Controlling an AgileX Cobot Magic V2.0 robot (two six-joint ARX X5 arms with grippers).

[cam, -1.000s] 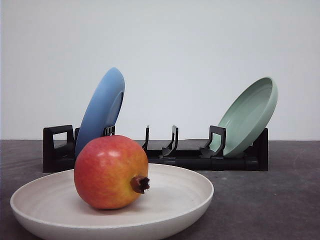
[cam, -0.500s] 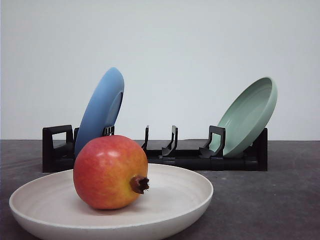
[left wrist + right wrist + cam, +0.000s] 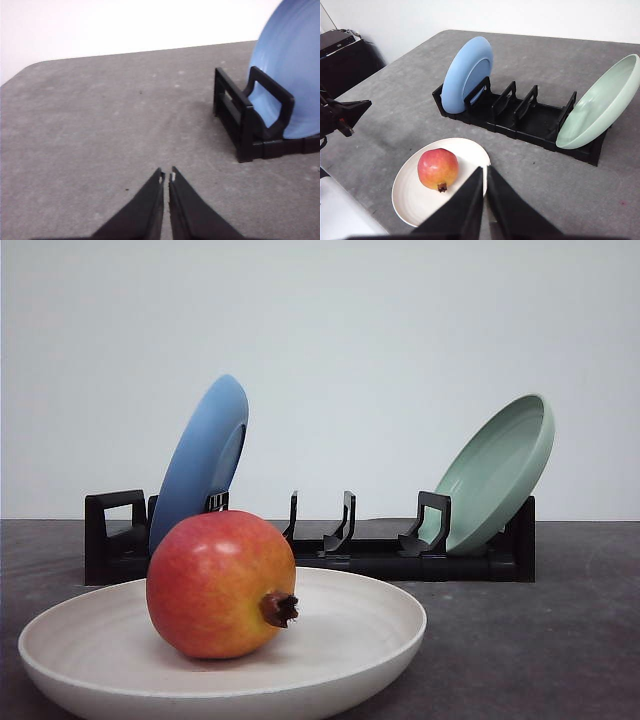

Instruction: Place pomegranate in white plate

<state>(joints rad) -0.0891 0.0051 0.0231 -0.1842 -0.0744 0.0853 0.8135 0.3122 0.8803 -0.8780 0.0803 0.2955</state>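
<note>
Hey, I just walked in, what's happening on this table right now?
Nothing is being held at the moment. The pomegranate already sits in the white plate, so the job looks done. The right pincer is shut and empty, hanging above the plate's edge. The left pincer is shut too, over bare table beside the black rack, which holds a blue plate and a green plate.

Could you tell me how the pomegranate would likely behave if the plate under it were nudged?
The pomegranate is round and smooth, so it would probably roll. The white plate's raised rim should likely keep it in. Its crown nub points sideways, so it offers little steadying.
</note>
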